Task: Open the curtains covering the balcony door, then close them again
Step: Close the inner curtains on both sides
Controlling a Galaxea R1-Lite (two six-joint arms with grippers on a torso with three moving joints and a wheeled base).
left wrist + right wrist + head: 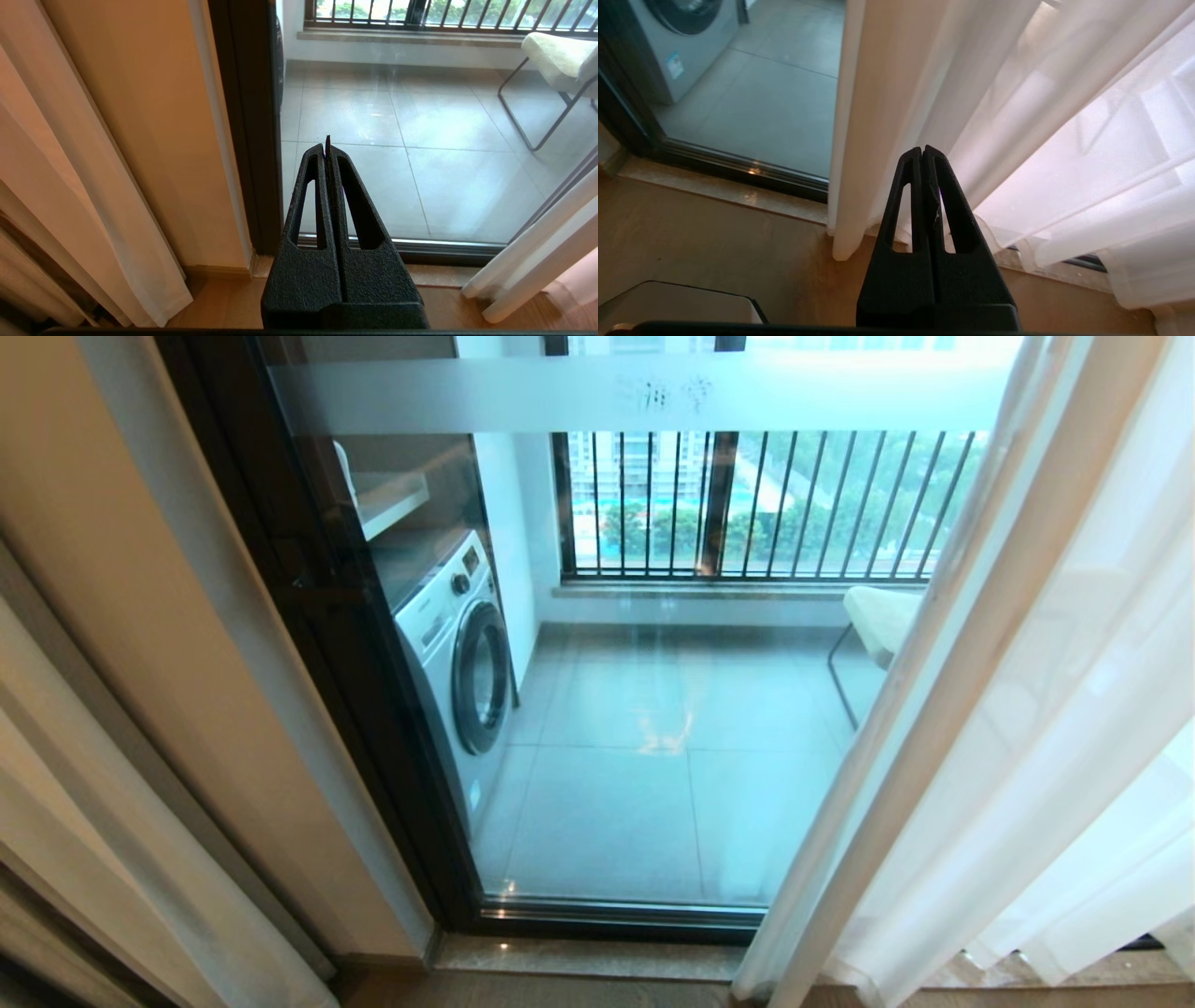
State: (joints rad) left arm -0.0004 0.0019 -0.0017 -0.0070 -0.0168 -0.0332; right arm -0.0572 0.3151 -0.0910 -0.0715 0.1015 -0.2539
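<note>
While both sheer curtains hang drawn aside, the balcony door (653, 709) stands uncovered across the middle of the head view, its glass framed in black metal with a frosted band (644, 392) running across the top. One sheer panel, the left curtain (56, 840), falls in pale folds at the left edge beside a tan wall section (187, 616); the right curtain (1027, 728) is gathered at the right edge, its hem reaching the stone threshold (579, 957). Through the glass appear a white front-loading washing machine (462, 653) at left, grey floor tiles (635, 784), a black barred railing (756, 504) and a pale cushioned chair (878, 616) on a thin metal frame.

Neither arm enters the head view. In the left wrist view the left pincer (326, 140) is pressed together and empty, pointing toward the lower part of the door glass, with the door frame just beside it and the left curtain's hem (154, 298) resting on the wooden floor (224, 303). In the right wrist view the right pincer (922, 150) is likewise together and holds nothing; its tips lie in front of the folds of the right curtain (1017, 116), though contact cannot be judged.
</note>
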